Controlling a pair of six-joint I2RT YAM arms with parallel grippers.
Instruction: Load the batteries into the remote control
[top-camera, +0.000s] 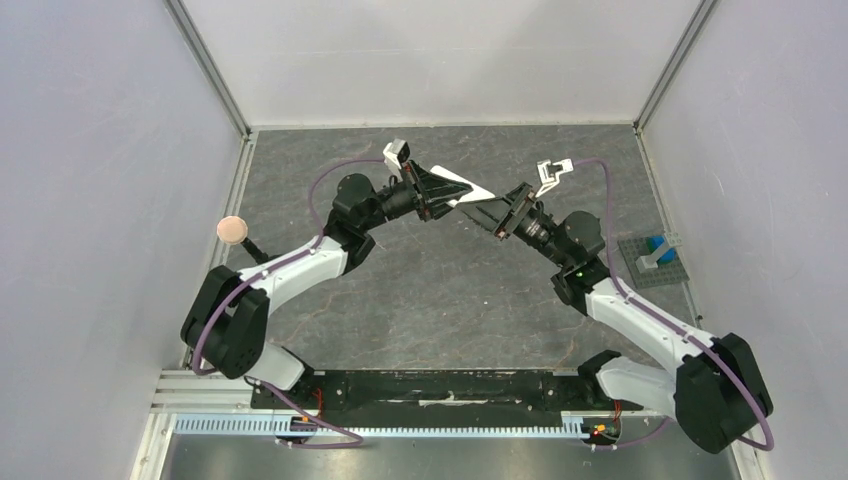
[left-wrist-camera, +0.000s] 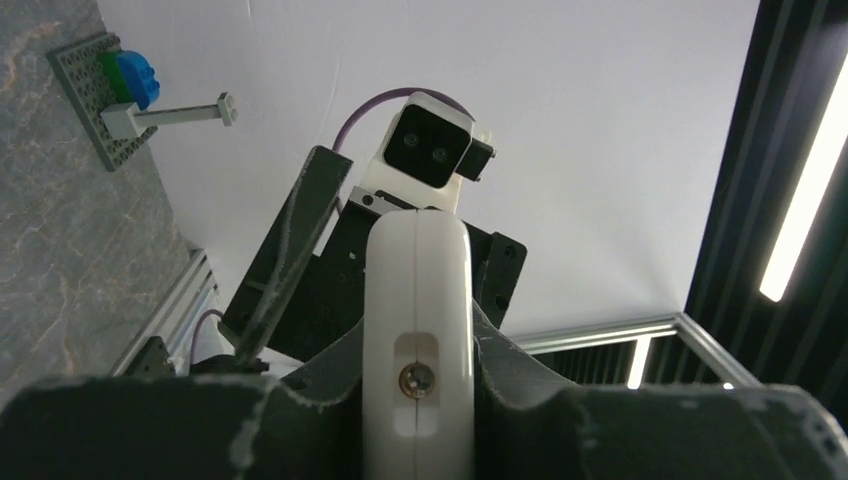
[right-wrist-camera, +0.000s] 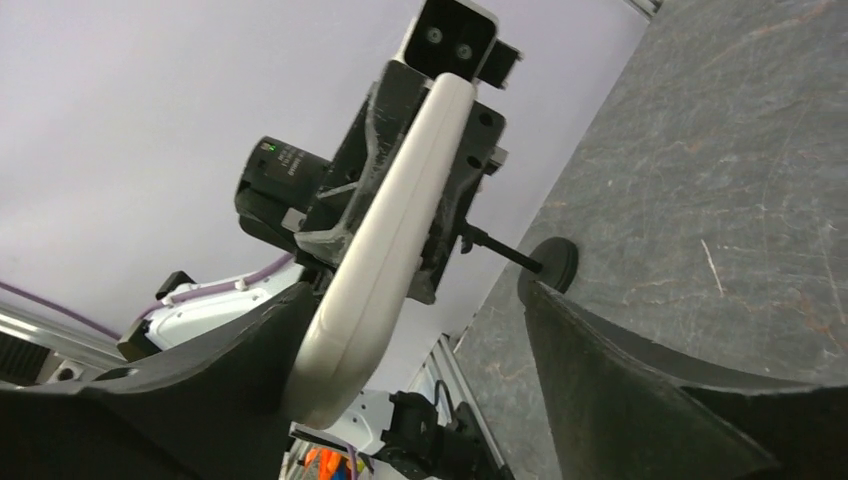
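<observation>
White and slim, the remote control (top-camera: 480, 191) is held in the air above the middle of the grey marbled worktop (top-camera: 440, 300), where the two arms meet tip to tip. The left fingers (left-wrist-camera: 150, 430) are closed on it. In the left wrist view the handset runs edge-on straight up between them, dark finger surfaces pressing on both of its sides, with a small metal screw (left-wrist-camera: 416, 378) showing in a recess near the gripped end.

The right fingers (right-wrist-camera: 640, 400) are spread apart. In the right wrist view the remote's rounded end lies against the finger on the left of that picture, while the other finger stands clear of it, with bare worktop showing through the gap.

A grey studded baseplate (top-camera: 655, 258) lies near the right edge of the worktop, carrying a blue brick (left-wrist-camera: 135, 78) and a pale bar-shaped piece (left-wrist-camera: 170, 115). At the left edge a pinkish round knob (top-camera: 232, 229) stands on a thin black stalk. Purple cables (top-camera: 330, 180) loop along both arms
</observation>
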